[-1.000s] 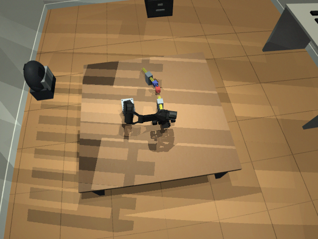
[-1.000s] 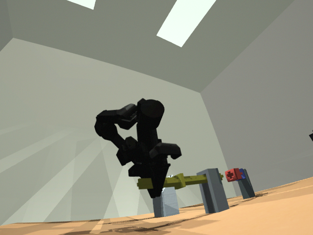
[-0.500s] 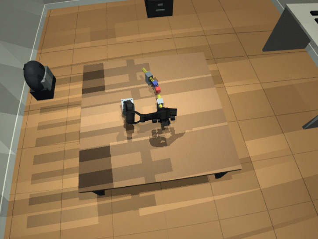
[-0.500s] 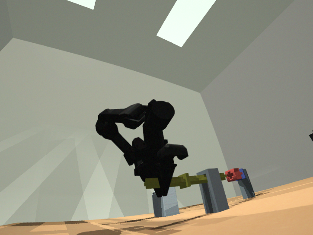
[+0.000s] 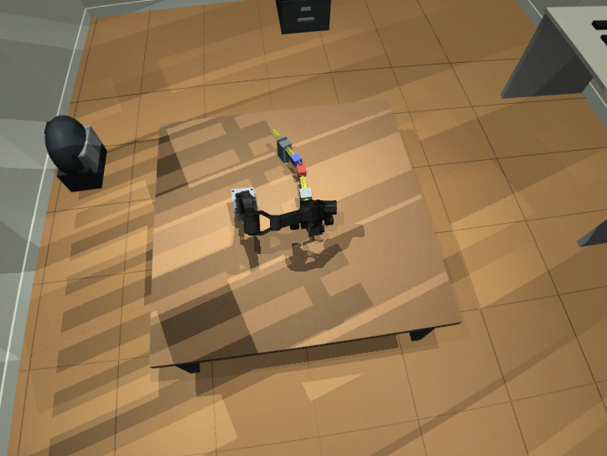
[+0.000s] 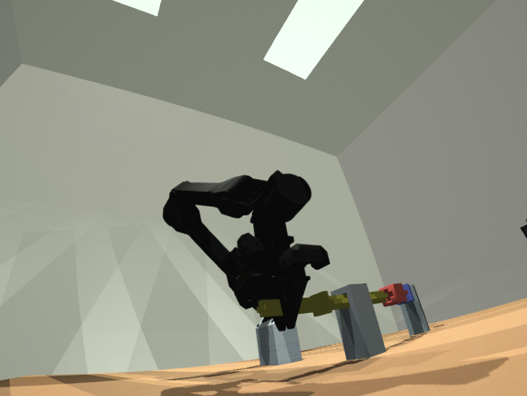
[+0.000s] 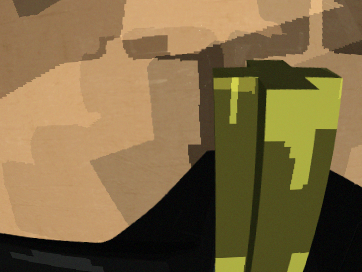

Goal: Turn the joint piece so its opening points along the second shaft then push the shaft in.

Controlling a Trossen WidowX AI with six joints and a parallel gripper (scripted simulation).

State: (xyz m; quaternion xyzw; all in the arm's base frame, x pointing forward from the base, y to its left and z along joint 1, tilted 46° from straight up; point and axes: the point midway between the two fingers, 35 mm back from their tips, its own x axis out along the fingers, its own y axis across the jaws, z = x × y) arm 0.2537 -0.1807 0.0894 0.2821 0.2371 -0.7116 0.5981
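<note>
My gripper (image 6: 286, 327) (image 7: 247, 161) is shut on the second shaft (image 5: 303, 183) (image 6: 310, 305) (image 7: 290, 220), a yellow cross-shaped bar, near its rear end. The shaft runs through the light grey block (image 5: 305, 193) (image 6: 362, 321). Its collar (image 6: 322, 302) stands on my side of the block, apart from it. The shaft's far end meets the red joint piece (image 5: 301, 170) (image 6: 394, 294), whose opening faces along the shaft; how deep the end sits inside is hidden. The blue hinge part (image 5: 296, 159) (image 6: 408, 292) joins it to the first yellow shaft (image 5: 275, 133), held in the darker grey block (image 5: 283, 148) (image 6: 413, 317).
The arm's base plate (image 5: 242, 189) is on the wooden table (image 5: 392, 293), left of the light grey block. The arm reaches over the second shaft's rear part and hides much of it from above. A black cabinet (image 5: 303, 19) and a desk (image 5: 534, 64) stand beyond the table.
</note>
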